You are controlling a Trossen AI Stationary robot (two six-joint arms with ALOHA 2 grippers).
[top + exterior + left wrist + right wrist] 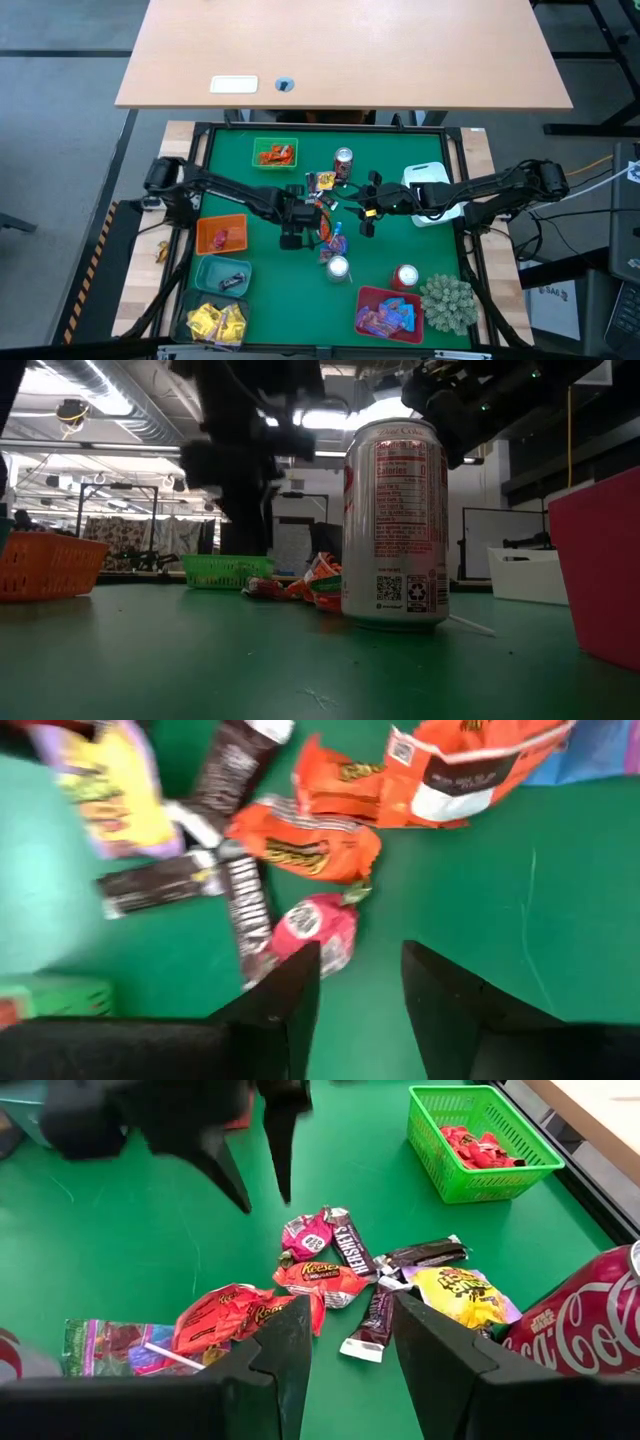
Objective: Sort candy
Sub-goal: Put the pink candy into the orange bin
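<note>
Candy (330, 1270): loose wrapped pieces are heaped on the green table (400, 250) at mid-table, between the two grippers; orange, dark, pink and yellow wrappers are seen, touching or overlapping.
Left gripper (292, 238): held over the near edge of the heap, fingers parted and nothing between them; in its wrist view a pink sweet (315, 925) lies just ahead of the fingertips.
Right gripper (366, 222): poised at the other side of the heap, jaws released and empty.
Sorted bins: a green basket (275, 153) holds red pieces, an orange basket (221, 235) just one, a teal tray (224, 277) one dark piece, a yellow-filled tray (216, 322) and a red bin (390, 312) with blue and purple wrappers.
Cans: three red-and-silver cans are stood near the heap; the nearest can (396, 525) blocks much of the low view.
Cut off: the heap in the low view is half hidden behind that can; both arms enter there as dark, blurred shapes.
Unclear: a pale bin (430, 190) lies under the right arm, its contents possibly none, mostly covered.
</note>
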